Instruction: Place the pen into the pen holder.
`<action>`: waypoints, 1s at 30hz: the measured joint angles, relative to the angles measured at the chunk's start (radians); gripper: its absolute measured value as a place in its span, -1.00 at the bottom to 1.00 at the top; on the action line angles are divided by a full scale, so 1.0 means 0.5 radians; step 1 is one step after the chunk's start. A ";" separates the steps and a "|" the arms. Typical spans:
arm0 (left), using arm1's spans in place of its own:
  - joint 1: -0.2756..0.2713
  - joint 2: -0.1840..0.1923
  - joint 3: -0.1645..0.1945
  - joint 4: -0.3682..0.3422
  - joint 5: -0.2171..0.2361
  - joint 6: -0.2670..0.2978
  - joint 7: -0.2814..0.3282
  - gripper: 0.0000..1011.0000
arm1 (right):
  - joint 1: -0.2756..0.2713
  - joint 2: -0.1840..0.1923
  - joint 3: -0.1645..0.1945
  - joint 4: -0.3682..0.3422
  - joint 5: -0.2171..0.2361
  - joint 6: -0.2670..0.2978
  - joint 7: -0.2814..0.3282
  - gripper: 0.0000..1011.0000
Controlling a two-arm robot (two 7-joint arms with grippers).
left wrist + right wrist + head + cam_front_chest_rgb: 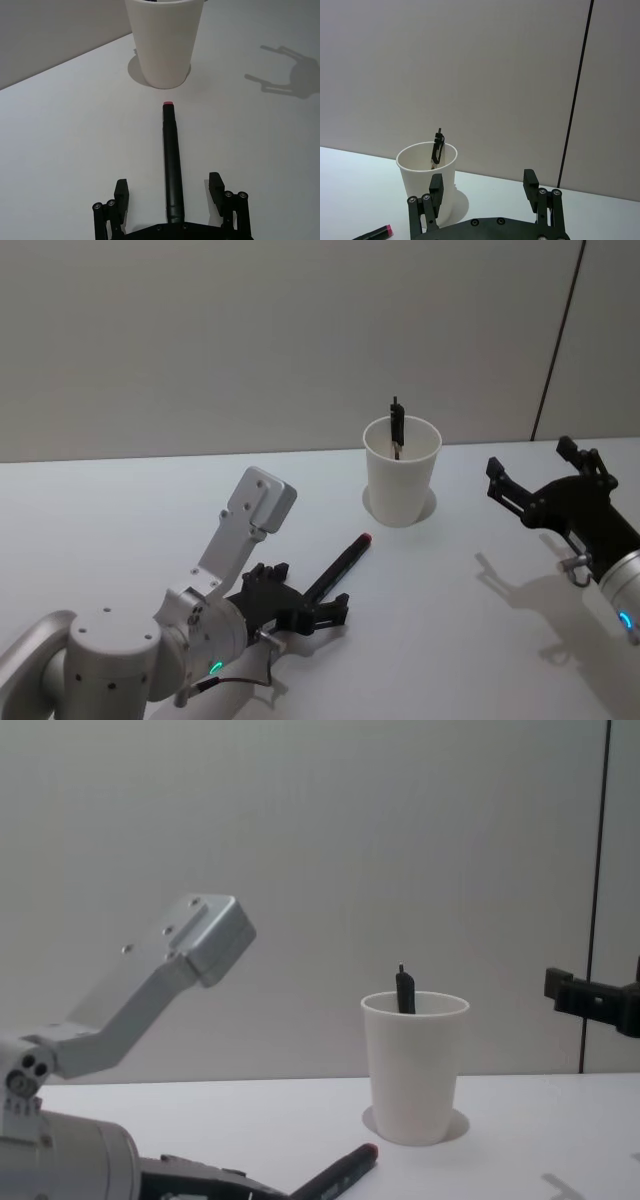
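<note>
Currently the pen [171, 165] lies flat on the white counter [150, 500], in front of the pen holder [402, 475] on the robot's side. Its red tip points at the holder's base and stops a little short of it. The left hand [169, 192] sits low at the pen's far end from the holder. It is released, with its two fingers [121, 197] spread wide on either side of the black barrel and neither one pressing on it. The barrel's rear end runs back between them toward the palm.

The pen holder stands upright on the counter, and a second pen [397, 425] leans inside it with its clip end poking above the rolled rim.

To the right of the holder, well apart from it and raised off the counter, the right hand [528, 462] hangs released, its fingers apart and grasping nothing. It faces toward the holder.
</note>
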 joint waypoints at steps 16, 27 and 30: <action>-0.029 -0.026 0.001 0.011 0.040 0.047 -0.050 0.98 | 0.000 0.000 0.000 0.000 0.000 0.000 0.000 0.98; -0.031 -0.038 0.008 0.014 0.081 0.037 -0.051 0.98 | 0.000 0.000 0.000 0.000 0.000 0.000 0.000 0.98; -0.031 -0.041 0.010 0.015 0.094 0.032 -0.047 0.98 | 0.000 0.000 0.000 0.000 0.000 0.000 0.000 0.98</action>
